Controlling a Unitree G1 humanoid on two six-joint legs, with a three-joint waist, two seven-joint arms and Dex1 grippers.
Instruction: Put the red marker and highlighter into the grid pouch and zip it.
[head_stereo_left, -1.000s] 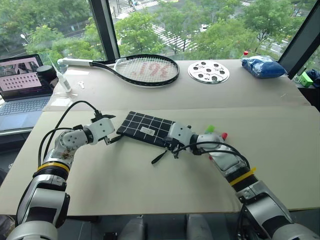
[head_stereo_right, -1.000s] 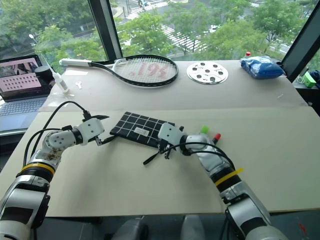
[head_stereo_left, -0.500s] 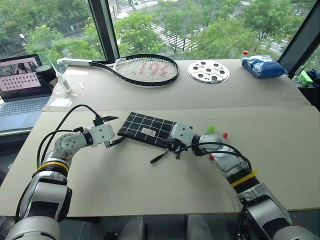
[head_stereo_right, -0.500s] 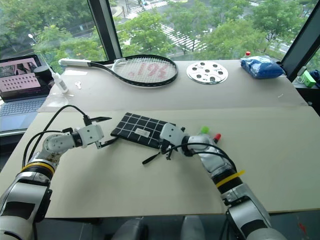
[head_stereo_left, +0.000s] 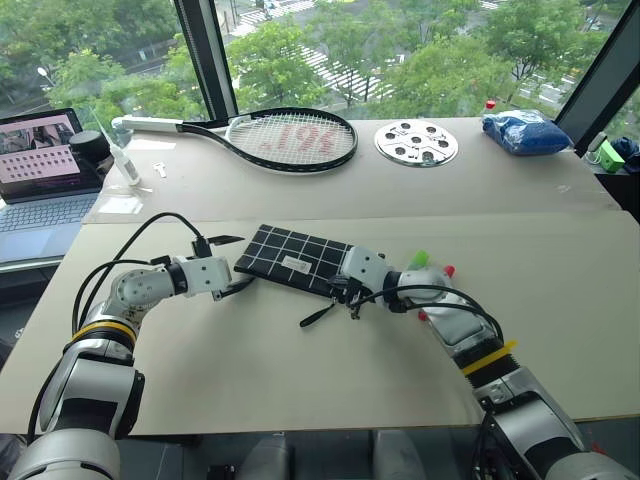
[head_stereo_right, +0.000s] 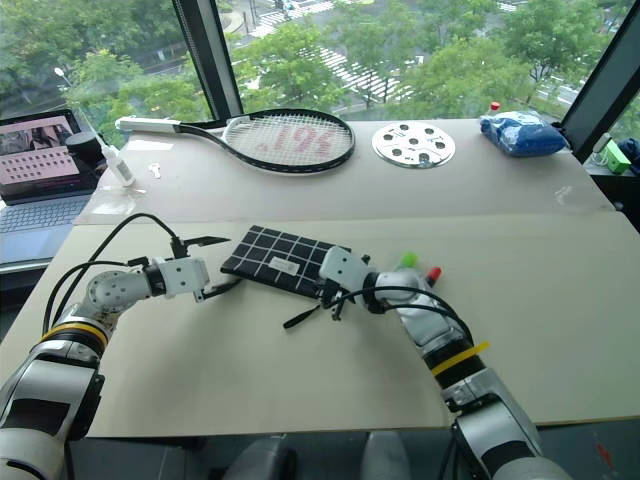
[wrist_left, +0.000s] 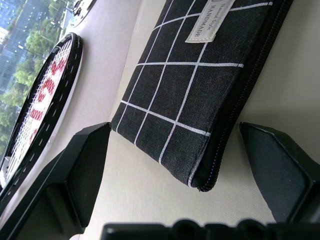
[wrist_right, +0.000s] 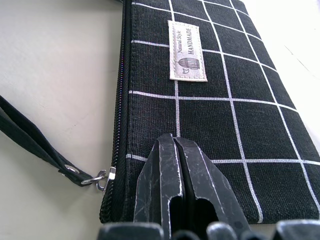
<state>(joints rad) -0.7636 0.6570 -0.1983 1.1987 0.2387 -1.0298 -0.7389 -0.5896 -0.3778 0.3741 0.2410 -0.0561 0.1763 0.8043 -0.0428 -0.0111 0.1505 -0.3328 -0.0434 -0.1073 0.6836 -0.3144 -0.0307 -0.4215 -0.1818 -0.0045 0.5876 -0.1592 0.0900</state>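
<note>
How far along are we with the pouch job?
Nothing is packed yet: the red marker and the highlighter lie on the table behind the right arm. The right gripper, shut, presses on the grid pouch; the left gripper straddles its corner, open. Opening, loading and zipping remain.

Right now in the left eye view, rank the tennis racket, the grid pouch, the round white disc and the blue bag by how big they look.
1. Tennis racket
2. Grid pouch, though it lies nearer the camera
3. and 4. White disc and blue bag: too alike to rank
</note>
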